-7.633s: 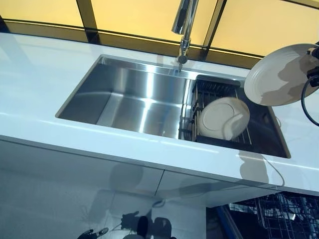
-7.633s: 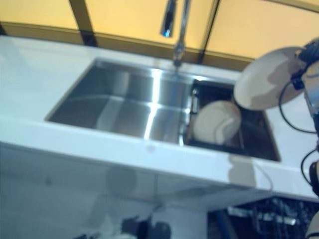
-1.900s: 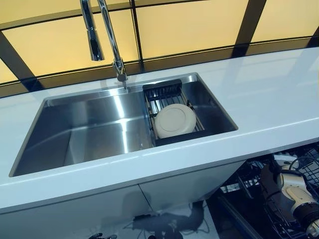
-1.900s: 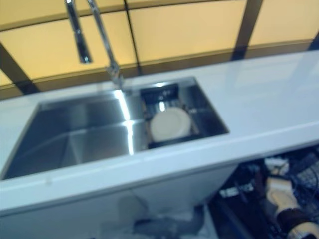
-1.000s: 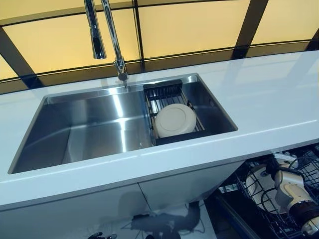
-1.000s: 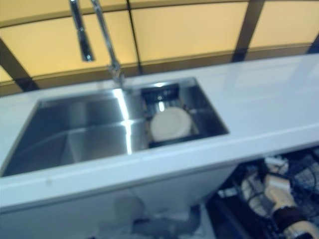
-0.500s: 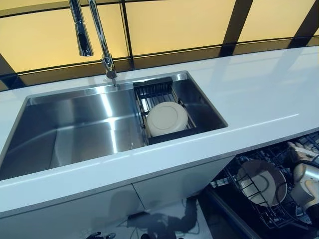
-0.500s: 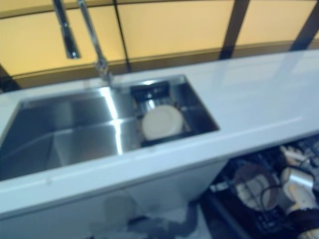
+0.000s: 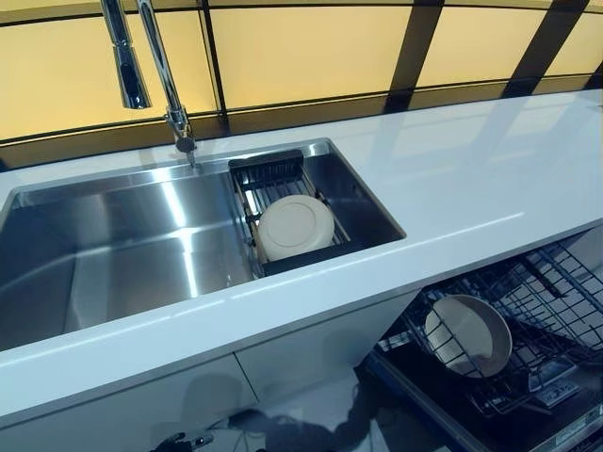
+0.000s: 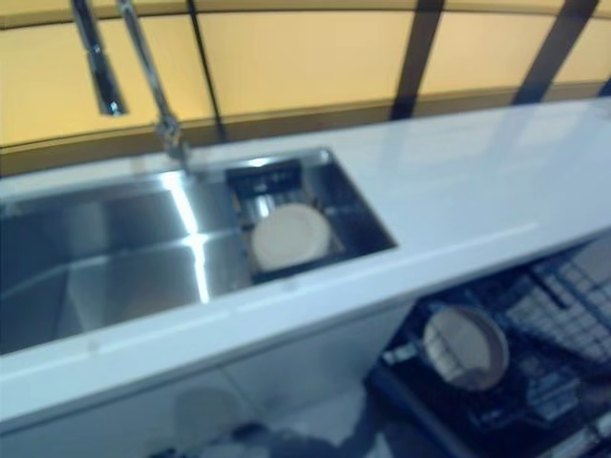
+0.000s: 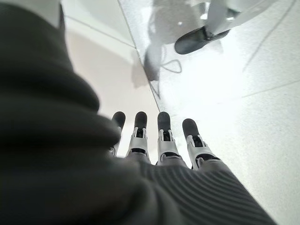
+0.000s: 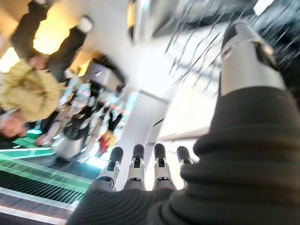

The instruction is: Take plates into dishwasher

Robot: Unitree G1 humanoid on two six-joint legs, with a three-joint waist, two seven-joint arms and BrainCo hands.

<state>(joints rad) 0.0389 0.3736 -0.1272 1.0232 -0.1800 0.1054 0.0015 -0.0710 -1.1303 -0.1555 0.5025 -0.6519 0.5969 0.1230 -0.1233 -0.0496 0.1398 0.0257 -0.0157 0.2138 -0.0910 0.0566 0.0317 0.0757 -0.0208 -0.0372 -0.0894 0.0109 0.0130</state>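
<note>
Only the left hand's fingertips show in the eye views, at the bottom edge; the right hand appears only in its own wrist view. The left hand (image 11: 154, 140) hangs over pale floor tiles (image 11: 243, 84) with its silver, dark-tipped fingers (image 11: 164, 126) straight in a row and nothing between them; its thumb is hidden behind the dark ribbed cover. The right hand (image 12: 140, 171) likewise has its fingers (image 12: 136, 161) extended and empty, and its surroundings are too smeared to make out beyond streaks of rack wire and a person in a yellow top (image 12: 26, 86) at the edge. The black pull-out dishwasher rack of dark wire (image 9: 556, 301) is cut off by the picture's lower right corner, and the white countertop (image 9: 471, 179) overhangs its back part. One round cream plate with a dark rim (image 9: 468, 334) stands tilted on edge among the rack's tines, apart from both hands. Above it, the wide stainless steel sink (image 9: 113, 254) is sunk into the countertop, its left end cut off by the picture's edge. In the sink's right end sits a black wire drying basket (image 9: 283, 184), and a second round cream plate (image 9: 295, 227) leans inside it, covering most of the basket's bars. A tall chrome tap with a pull-down spray head (image 9: 151, 66) rises behind the sink, its top out of frame, before amber window panes with dark frames (image 9: 311, 47).
</note>
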